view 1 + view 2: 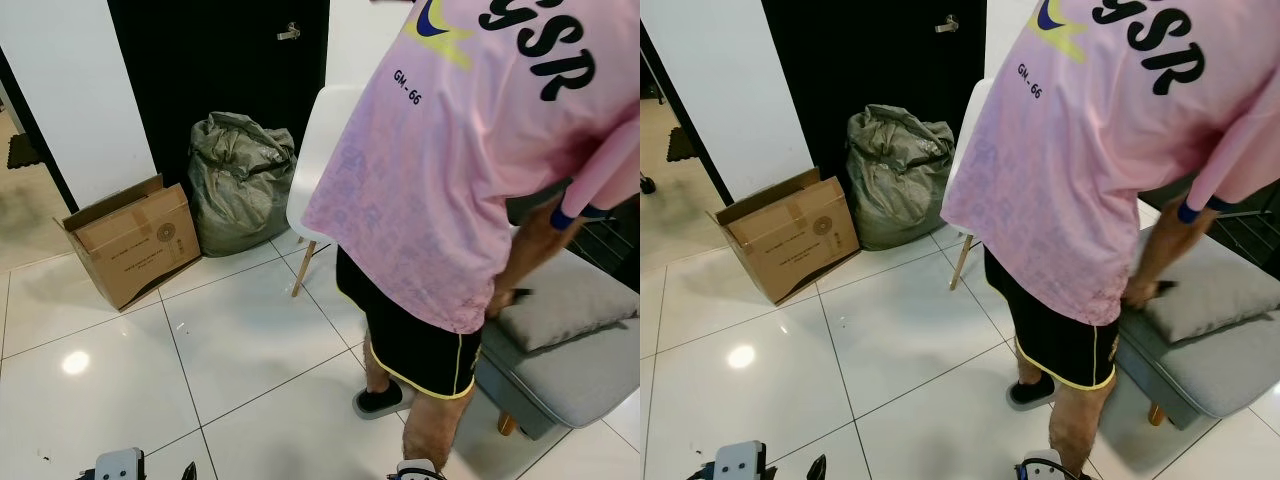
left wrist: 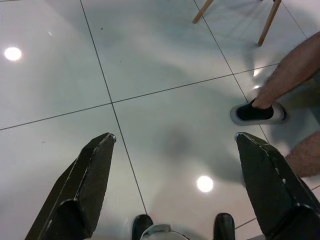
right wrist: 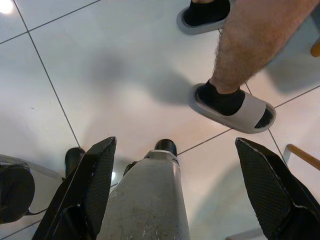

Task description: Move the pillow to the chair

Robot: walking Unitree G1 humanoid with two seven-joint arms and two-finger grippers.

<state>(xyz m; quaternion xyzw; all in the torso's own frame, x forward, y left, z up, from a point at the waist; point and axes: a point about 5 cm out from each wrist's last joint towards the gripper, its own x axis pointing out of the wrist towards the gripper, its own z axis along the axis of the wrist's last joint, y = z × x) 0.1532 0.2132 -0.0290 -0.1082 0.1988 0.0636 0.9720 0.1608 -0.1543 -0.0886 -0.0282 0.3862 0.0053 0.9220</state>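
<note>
One person point(image 1: 460, 170) in a pink shirt and black shorts stands right in front of the robot, bent over to the right, one hand point(image 1: 503, 298) down on the grey pillow point(image 1: 568, 300). That pillow lies on top of a grey padded stool point(image 1: 570, 380) with wooden legs, over on the right. Behind the person's back stands the white chair point(image 1: 318, 165) with its wooden legs, well apart from the pillow and partly hidden by the pink shirt. Further left, against the black door point(image 1: 215, 70), slumps a stuffed grey-green sack point(image 1: 240, 180), and just beside it an open cardboard box point(image 1: 130, 240) lies on the white tiled floor point(image 1: 150, 370).

Down low now: the left gripper point(image 2: 175, 170) hangs over the floor, jaws spread wide with nothing between them but tile, and the person's foot in a black sock and grey slipper point(image 2: 257, 112) is near it. The right gripper point(image 3: 175, 175) hangs low too, jaws likewise wide apart and holding nothing, with the robot's own grey leg point(image 3: 147, 200) between them and the person's other slipper point(image 3: 235, 107) planted just beyond.
</note>
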